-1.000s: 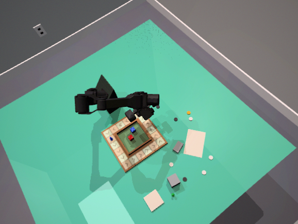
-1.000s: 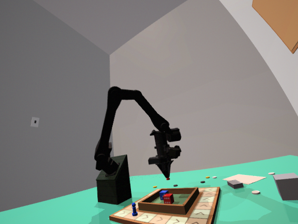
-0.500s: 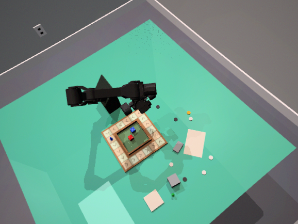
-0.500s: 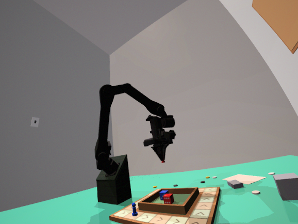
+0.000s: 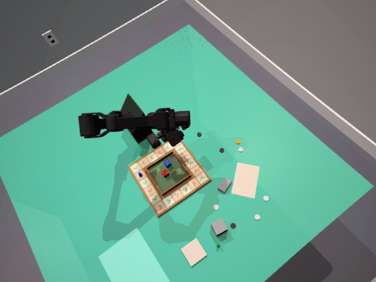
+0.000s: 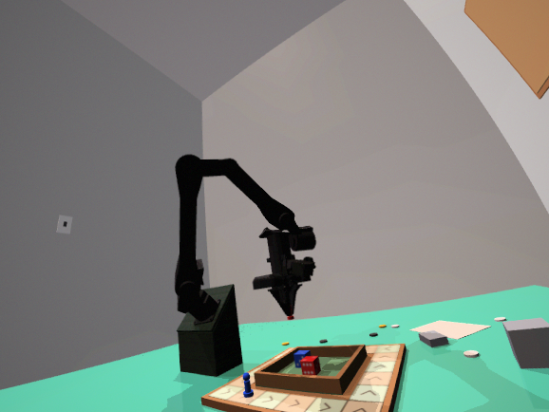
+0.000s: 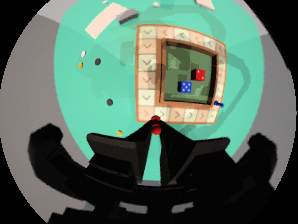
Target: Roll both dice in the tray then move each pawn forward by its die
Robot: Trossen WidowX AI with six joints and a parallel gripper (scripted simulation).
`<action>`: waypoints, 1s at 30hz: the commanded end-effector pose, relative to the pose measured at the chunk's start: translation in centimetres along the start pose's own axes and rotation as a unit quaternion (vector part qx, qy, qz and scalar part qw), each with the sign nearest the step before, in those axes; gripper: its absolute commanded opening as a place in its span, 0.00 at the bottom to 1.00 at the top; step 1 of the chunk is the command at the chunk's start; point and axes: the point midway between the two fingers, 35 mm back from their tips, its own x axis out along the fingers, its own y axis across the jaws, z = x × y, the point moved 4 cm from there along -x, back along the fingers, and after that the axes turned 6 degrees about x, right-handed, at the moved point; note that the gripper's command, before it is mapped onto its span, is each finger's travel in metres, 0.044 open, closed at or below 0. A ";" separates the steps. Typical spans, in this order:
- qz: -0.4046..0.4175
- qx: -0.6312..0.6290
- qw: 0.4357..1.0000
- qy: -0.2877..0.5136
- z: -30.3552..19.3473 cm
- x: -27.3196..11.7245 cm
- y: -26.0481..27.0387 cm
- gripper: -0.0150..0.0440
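My gripper (image 6: 290, 314) (image 7: 156, 123) is shut on the red pawn (image 6: 291, 317) (image 7: 156, 130), high above the board's back edge; its fingertips are hidden in the top view. The blue die (image 5: 167, 163) (image 6: 302, 358) (image 7: 185, 87) and red die (image 5: 165, 173) (image 6: 311, 365) (image 7: 198, 75) lie in the tray (image 6: 299, 383). The blue die's top seems to show five; the red die's top is too small to read. The blue pawn (image 5: 140, 175) (image 6: 247, 385) (image 7: 218, 104) stands on the left side of the arrowed board (image 5: 159, 206) (image 7: 147, 62) in the top view.
Right of the board in the top view are a flat grey block (image 5: 224, 184), a pale sheet (image 5: 246, 180) and several small discs. A grey cube (image 5: 218, 227), a green pawn (image 5: 218, 245) and a pale square (image 5: 194, 252) are lower down.
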 end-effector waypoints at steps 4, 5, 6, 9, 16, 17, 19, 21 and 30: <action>-0.001 -0.001 1.000 -0.003 -1.1 1.9 -1.5 0.25; -0.001 -0.001 1.000 -0.003 -1.3 2.2 -1.7 0.25; -0.001 -0.001 1.000 -0.003 -1.5 2.5 -1.9 0.25; -0.001 -0.001 1.000 -0.003 -2.0 3.1 -2.5 0.25; -0.001 -0.001 1.000 -0.003 -1.9 4.7 -2.5 0.25; -0.001 -0.001 1.000 -0.003 -1.9 5.1 -2.5 0.25; -0.002 -0.001 1.000 -0.003 -2.0 6.0 -2.5 0.25; -0.002 -0.001 1.000 -0.003 -2.0 6.6 -2.6 0.25; -0.002 -0.001 1.000 -0.003 -2.0 7.2 -2.6 0.25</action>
